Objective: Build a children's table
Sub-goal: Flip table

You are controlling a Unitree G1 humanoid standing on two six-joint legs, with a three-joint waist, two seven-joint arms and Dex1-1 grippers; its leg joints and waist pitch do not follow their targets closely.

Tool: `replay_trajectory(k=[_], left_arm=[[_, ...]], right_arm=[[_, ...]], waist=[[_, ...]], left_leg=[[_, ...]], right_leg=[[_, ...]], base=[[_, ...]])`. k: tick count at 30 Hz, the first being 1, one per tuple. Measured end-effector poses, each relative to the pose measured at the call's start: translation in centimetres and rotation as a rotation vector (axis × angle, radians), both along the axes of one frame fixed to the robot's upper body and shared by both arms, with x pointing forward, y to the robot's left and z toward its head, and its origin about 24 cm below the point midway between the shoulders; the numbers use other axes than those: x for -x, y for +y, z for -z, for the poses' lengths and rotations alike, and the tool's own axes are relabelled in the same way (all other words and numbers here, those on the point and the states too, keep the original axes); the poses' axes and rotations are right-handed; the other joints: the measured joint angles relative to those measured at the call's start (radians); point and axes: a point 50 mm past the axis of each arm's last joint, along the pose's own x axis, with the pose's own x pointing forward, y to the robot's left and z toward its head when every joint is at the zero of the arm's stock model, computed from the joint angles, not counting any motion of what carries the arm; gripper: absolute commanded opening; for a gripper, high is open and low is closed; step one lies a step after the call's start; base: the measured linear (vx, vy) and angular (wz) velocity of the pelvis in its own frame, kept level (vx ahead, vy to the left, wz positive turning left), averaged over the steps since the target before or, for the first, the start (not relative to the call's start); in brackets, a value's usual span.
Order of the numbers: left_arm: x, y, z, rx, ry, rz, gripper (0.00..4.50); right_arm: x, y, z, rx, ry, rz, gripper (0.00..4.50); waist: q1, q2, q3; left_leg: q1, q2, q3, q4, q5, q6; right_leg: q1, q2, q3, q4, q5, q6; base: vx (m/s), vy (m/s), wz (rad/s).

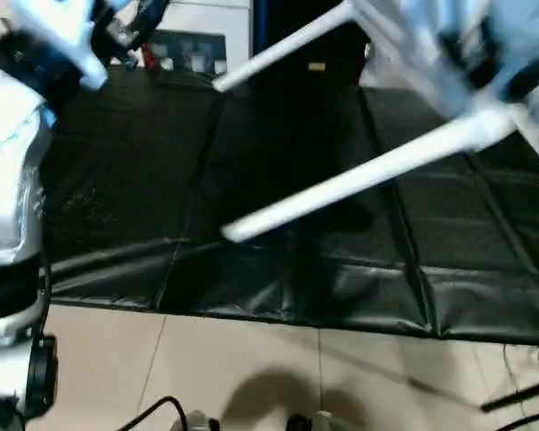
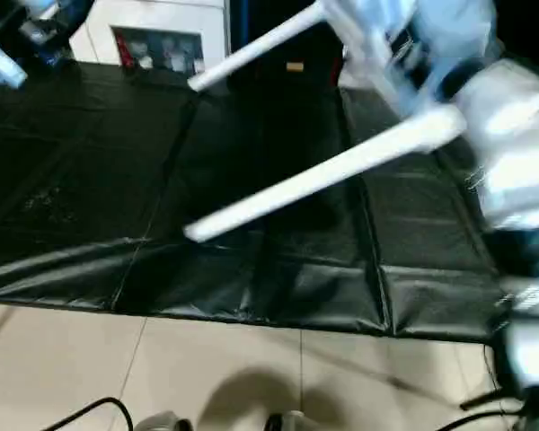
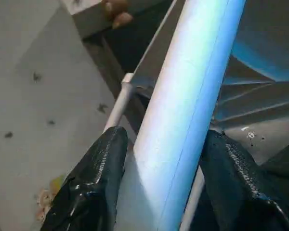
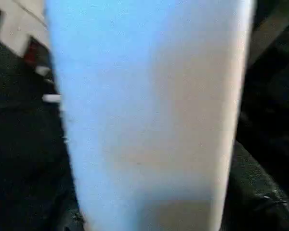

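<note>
Indoor test space: worktable with a black sheet on pale tiles (image 1: 251, 377), loose cables (image 1: 153, 411).

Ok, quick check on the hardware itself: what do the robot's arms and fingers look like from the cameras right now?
The left forearm is a glossy silver shell with a black band and a black cable hanging below it. The right forearm has the same silver casing with dark joints. The left gripper has two black fingers, shiny and slightly crinkled, as if wrapped.

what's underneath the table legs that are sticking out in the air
Under the two white legs lies a black sheet, creased, over a worktable. A leg's shadow falls on the sheet. The sheet's part beneath the tabletop is covered.
</note>
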Motion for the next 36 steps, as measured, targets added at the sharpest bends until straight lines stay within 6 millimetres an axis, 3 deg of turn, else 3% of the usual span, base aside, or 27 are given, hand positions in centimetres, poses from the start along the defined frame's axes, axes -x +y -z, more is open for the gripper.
replay_trajectory(k=[7, 16, 19, 22, 23, 24, 25, 26, 27, 28, 29, 30, 31, 33, 36], left_arm=[[-0.3, 0.2, 0.3, 0.021, 0.068, -0.007, 2.18], [-0.6, 0.5, 0.9, 0.054, 0.13, -0.031, 2.18], [-0.7, 1.5, 1.6, 0.095, 0.168, -0.092, 2.18], [-1.2, 1.9, 2.8, 0.153, 0.236, -0.139, 2.18], [-1.3, 2.0, 3.3, 0.17, 0.255, -0.153, 2.18], [-1.5, 2.0, 3.6, 0.178, 0.274, -0.159, 2.18], [-1.7, 2.0, 3.9, 0.187, 0.291, -0.163, 2.18], [-2.0, 1.8, 4.3, 0.203, 0.312, -0.154, 2.09], [-1.9, 1.7, 4.9, 0.213, 0.331, -0.146, 2.09], [-2.0, 1.7, 5.6, 0.222, 0.362, -0.146, 2.09], [-2.1, 1.7, 6.4, 0.224, 0.403, -0.148, 2.01], [-2.3, 1.7, 7.1, 0.225, 0.435, -0.151, 1.88], [-2.4, 1.8, 7.7, 0.227, 0.465, -0.157, 1.83], [-2.4, 2.3, 9.4, 0.23, 0.526, -0.174, 1.78], [-2.5, 2.7, 11.7, 0.225, 0.62, -0.19, 1.65]], right_arm=[[0.2, -0.9, -0.7, -0.006, 0.106, -0.109, 3.56], [0.2, -0.7, -0.4, -0.027, 0.144, -0.198, 4.4], [0.8, 0.2, -1.3, -0.084, 0.078, -0.386, 4.5], [1.8, 1.6, -3.1, -0.103, -0.02, -0.548, 4.5], [2.0, 2.4, -3.3, -0.097, -0.038, -0.597, 4.5], [2.1, 2.8, -3.3, -0.091, -0.049, -0.618, 4.5], [2.1, 2.9, -3.4, -0.087, -0.062, -0.624, 4.5], [2.2, 2.7, -3.7, -0.083, -0.078, -0.619, 4.5], [2.4, 3.1, -4.4, -0.078, -0.107, -0.633, 4.5], [2.4, 3.3, -4.6, -0.081, -0.128, -0.647, 4.5], [2.3, 3.2, -4.6, -0.099, -0.139, -0.653, 4.5], [2.3, 3.0, -4.8, -0.128, -0.159, -0.651, 4.5], [2.2, 2.7, -5.0, -0.16, -0.177, -0.643, 4.5], [2.2, 2.0, -5.5, -0.222, -0.23, -0.599, 4.5], [2.1, 0.9, -5.7, -0.313, -0.282, -0.524, 4.5]], waist=[[-0.002, 0.0, 0.0], [-0.021, 0.004, -0.002], [-0.035, 0.02, -0.009], [-0.062, 0.033, -0.013], [-0.074, 0.038, -0.012], [-0.078, 0.047, -0.01], [-0.066, 0.042, -0.005], [-0.046, 0.018, -0.011], [-0.034, -0.01, -0.023], [-0.011, -0.013, -0.025], [0.011, -0.006, -0.027], [0.024, -0.004, -0.027], [0.033, -0.002, -0.027], [0.035, -0.001, -0.027], [0.035, -0.001, -0.026]], left_leg=[[0.004, 0.0, -0.001, 0.004, -0.001, 0.006], [0.011, 0.001, -0.006, 0.01, -0.003, 0.009], [0.011, 0.006, -0.008, 0.01, -0.003, 0.009], [0.02, 0.012, -0.012, 0.011, -0.004, 0.009], [0.025, 0.019, -0.015, 0.012, -0.004, 0.009], [0.021, 0.024, -0.023, 0.01, -0.005, 0.008], [0.018, 0.023, -0.028, 0.012, -0.005, 0.008], [0.014, 0.021, 0.004, 0.018, -0.004, 0.007], [0.01, 0.011, 0.019, 0.029, -0.005, 0.003], [-0.003, 0.003, 0.006, 0.04, -0.009, -0.002], [-0.017, -0.008, -0.029, 0.045, -0.008, -0.002], [-0.024, -0.008, -0.037, 0.039, -0.002, -0.002], [-0.027, 0.0, -0.039, 0.034, 0.019, -0.009], [-0.042, 0.019, -0.035, 0.027, 0.026, -0.011], [-0.061, 0.027, -0.034, 0.015, 0.037, -0.001]], right_leg=[[0.014, -0.001, -0.002, -0.012, -0.001, 0.002], [0.027, -0.002, -0.012, -0.018, -0.003, 0.005], [0.033, -0.007, -0.03, -0.031, -0.003, 0.005], [0.043, -0.008, -0.05, -0.047, -0.003, 0.005], [0.055, -0.012, -0.072, -0.056, -0.003, 0.005], [0.075, -0.015, -0.088, -0.054, -0.013, 0.011], [0.065, -0.018, -0.07, 0.02, -0.056, 0.019], [0.058, -0.022, 0.001, 0.12, -0.103, 0.014], [0.055, -0.032, 0.048, 0.14, -0.153, 0.06], [0.042, -0.029, 0.055, 0.145, -0.154, 0.051], [0.04, -0.018, 0.054, 0.144, -0.153, 0.049], [0.035, -0.012, 0.051, 0.142, -0.149, 0.041], [0.032, -0.003, 0.05, 0.138, -0.144, 0.036], [0.027, 0.01, 0.039, 0.107, -0.115, 0.025], [0.025, 0.015, 0.028, 0.068, -0.086, 0.019]], base=[[0.0, 0.0, 0.0], [0.0, 0.0, 0.0], [0.0, 0.0, 0.0], [-0.019, 0.005, 0.0], [-0.057, 0.014, -0.01], [-0.115, 0.002, -0.01], [-0.094, -0.052, 0.13], [-0.094, -0.052, 0.13], [0.023, -0.119, -0.01], [0.059, -0.122, -0.15], [0.059, -0.122, -0.15], [0.011, -0.082, -0.08], [0.0, 0.0, 0.0], [0.0, 0.0, 0.0], [0.002, 0.017, 0.01]])
